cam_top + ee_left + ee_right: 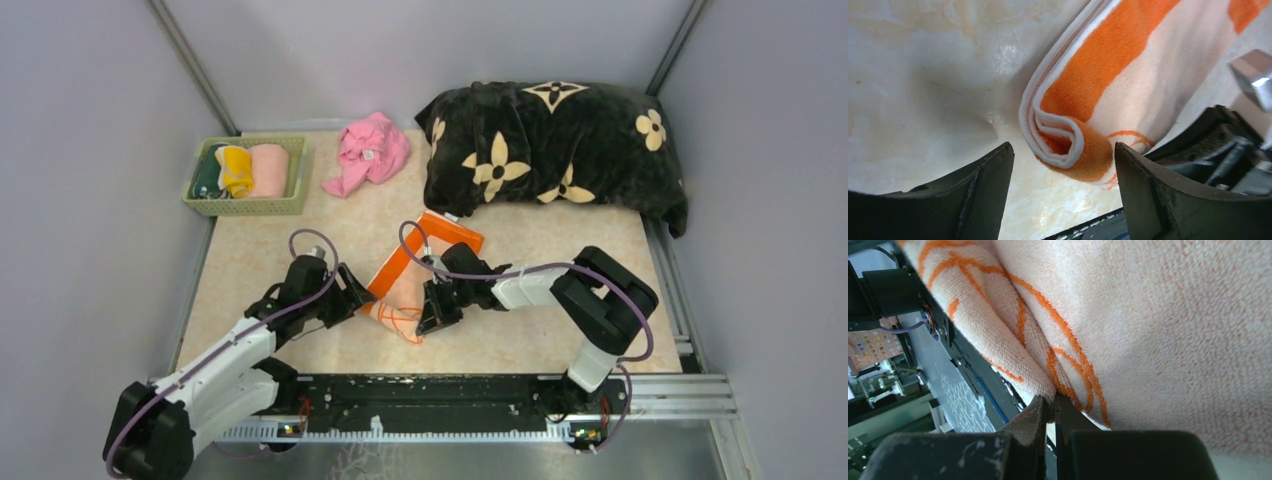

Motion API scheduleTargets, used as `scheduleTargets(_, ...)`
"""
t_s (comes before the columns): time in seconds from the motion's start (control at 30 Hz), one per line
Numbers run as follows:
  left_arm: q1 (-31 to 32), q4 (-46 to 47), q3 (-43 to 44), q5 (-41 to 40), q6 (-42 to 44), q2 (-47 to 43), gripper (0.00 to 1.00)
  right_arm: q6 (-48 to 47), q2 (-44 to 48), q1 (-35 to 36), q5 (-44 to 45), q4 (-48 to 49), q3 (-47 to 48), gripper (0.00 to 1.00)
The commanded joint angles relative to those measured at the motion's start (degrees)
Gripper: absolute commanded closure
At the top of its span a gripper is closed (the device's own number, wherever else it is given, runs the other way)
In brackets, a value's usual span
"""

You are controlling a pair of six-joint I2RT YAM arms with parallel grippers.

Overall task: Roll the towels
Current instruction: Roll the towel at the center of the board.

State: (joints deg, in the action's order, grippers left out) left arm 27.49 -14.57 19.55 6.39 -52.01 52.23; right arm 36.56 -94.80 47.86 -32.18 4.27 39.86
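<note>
The peach towel [415, 270] with its orange border lies mid-table, its near end curled into a small roll [1070, 145]. My left gripper [352, 297] is open at the roll's left end; in the left wrist view [1063, 167] its fingers stand either side of the roll without touching it. My right gripper [432, 310] is shut on the towel's near right edge; the right wrist view [1053, 402] shows the fingers pinching the peach cloth [1148, 325] with orange lines. The grey duck towel is out of view.
A green basket [245, 203] at the back left holds rolled cloths. A crumpled pink cloth [368, 152] lies at the back centre. The big black flowered pillow [555, 150] fills the back right. The black rail [450, 400] runs along the near edge.
</note>
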Motion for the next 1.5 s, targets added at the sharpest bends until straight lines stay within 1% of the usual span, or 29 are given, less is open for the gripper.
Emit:
scheduleTargets(0.0, -0.23, -4.61, 2.21, -3.05, 0.96, -6.81, 0.20, -1.27, -2.16, -1.67, 0.60, 0.60, 1.72, 1.00)
scheduleTargets(0.13, -0.19, -8.53, -0.07, -2.06, -0.64, -14.64, 0.22, -0.88, -2.85, -2.19, -0.34, 1.41, 1.71, 1.00)
scheduleTargets(0.2, -0.17, -9.11, -1.41, -1.03, -1.46, -17.11, 0.23, -0.93, -3.27, -2.22, -0.56, 1.57, 1.93, 1.00)
scheduleTargets(0.27, -0.19, -8.00, -2.75, 0.14, -1.66, -17.80, 0.26, -1.04, -3.61, -2.33, -0.93, 1.76, 2.14, 1.00)
scheduleTargets(0.33, -0.23, -5.83, -3.55, 0.91, -1.70, -16.54, 0.28, -0.99, -4.00, -2.32, -1.09, 1.79, 2.32, 1.00)
scheduleTargets(0.47, -0.24, -0.12, -3.74, 0.65, -0.88, -10.39, 0.36, -1.30, -3.79, -2.48, -1.10, 1.47, 2.42, 1.00)
scheduleTargets(0.63, -0.19, 6.56, -3.60, -0.06, -0.49, -2.27, 0.37, -2.79, -2.26, -2.68, 0.24, -0.94, 2.83, 0.99)
scheduleTargets(0.73, -0.30, 7.12, -3.17, -1.48, -0.62, 1.15, 0.37, -4.31, -0.61, -2.68, 1.89, -3.35, 3.32, 0.94)
scheduleTargets(0.8, -0.31, 6.53, -2.86, -2.20, -0.83, 2.79, 0.38, -5.53, 1.39, -2.57, 2.37, -4.80, 3.83, 0.87)
scheduleTargets(0.83, -0.31, 6.29, -2.90, -2.36, -0.91, 3.32, 0.38, -6.49, 2.69, -2.40, 2.64, -5.64, 4.16, 0.81)
scheduleTargets(0.93, -0.30, 5.75, -3.08, -3.21, -1.35, 4.29, 0.39, -9.72, 6.78, -0.20, 8.35, -10.42, 6.08, 0.66)
scheduleTargets(1.0, -0.33, 6.04, -3.40, -3.51, -1.58, 4.71, 0.41, -11.98, 9.57, 2.49, 15.92, -14.06, 7.85, 0.59)
scheduleTargets(1.03, -0.30, 6.22, -3.46, -3.64, -1.68, 5.03, 0.41, -13.10, 10.82, 3.84, 19.02, -15.49, 8.70, 0.58)
scheduleTargets(1.13, -0.41, 6.93, -3.26, -3.44, -1.70, 6.72, 0.41, -15.83, 13.90, 8.49, 27.42, -17.46, 10.47, 0.56)
scheduleTargets(1.27, -0.41, 7.55, -1.98, -2.45, -1.22, 9.85, 0.41, -19.46, 15.04, 14.29, 36.53, -18.24, 12.53, 0.56)
scheduleTargets(1.33, -0.41, 7.80, -1.44, -2.02, -1.16, 11.19, 0.41, -21.39, 14.68, 17.25, 38.85, -17.64, 13.45, 0.56)
scheduleTargets(1.47, -0.38, 8.17, -1.01, -1.87, -1.02, 12.32, 0.41, -25.50, 12.46, 20.82, 40.40, -14.71, 14.47, 0.55)
